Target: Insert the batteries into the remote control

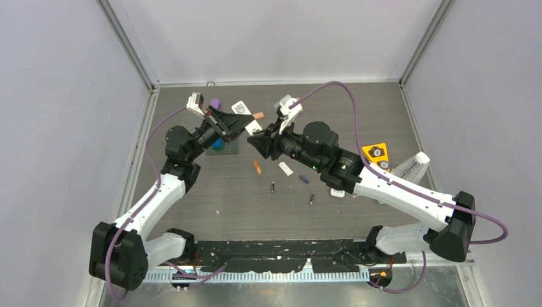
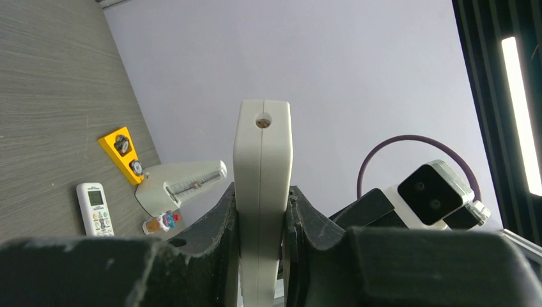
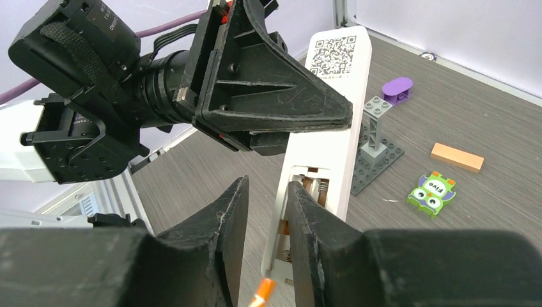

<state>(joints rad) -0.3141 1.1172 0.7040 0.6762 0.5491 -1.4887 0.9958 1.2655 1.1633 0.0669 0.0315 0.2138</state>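
My left gripper [image 1: 238, 123] is shut on a white remote control [image 2: 261, 160] and holds it above the table. In the right wrist view the remote [image 3: 332, 96] shows its QR-code back and its open battery bay [image 3: 308, 192]. My right gripper [image 3: 267, 185] is open and empty, right beside the bay; in the top view it [image 1: 258, 143] is just right of the remote. The orange battery [image 1: 257, 166] is falling to the table below it, also in the right wrist view [image 3: 262, 293]. The purple battery [image 1: 304, 180] and two dark batteries [image 1: 271, 187] [image 1: 312, 198] lie further forward.
A small white cover [image 1: 286, 168] lies by the batteries. A grey brick plate [image 3: 377, 160], a purple piece [image 3: 397, 89], an orange-tan block [image 3: 456, 157] and a green owl tile [image 3: 432, 192] sit at the back. A second remote [image 2: 94, 208] and a yellow wedge [image 1: 376, 153] are at right.
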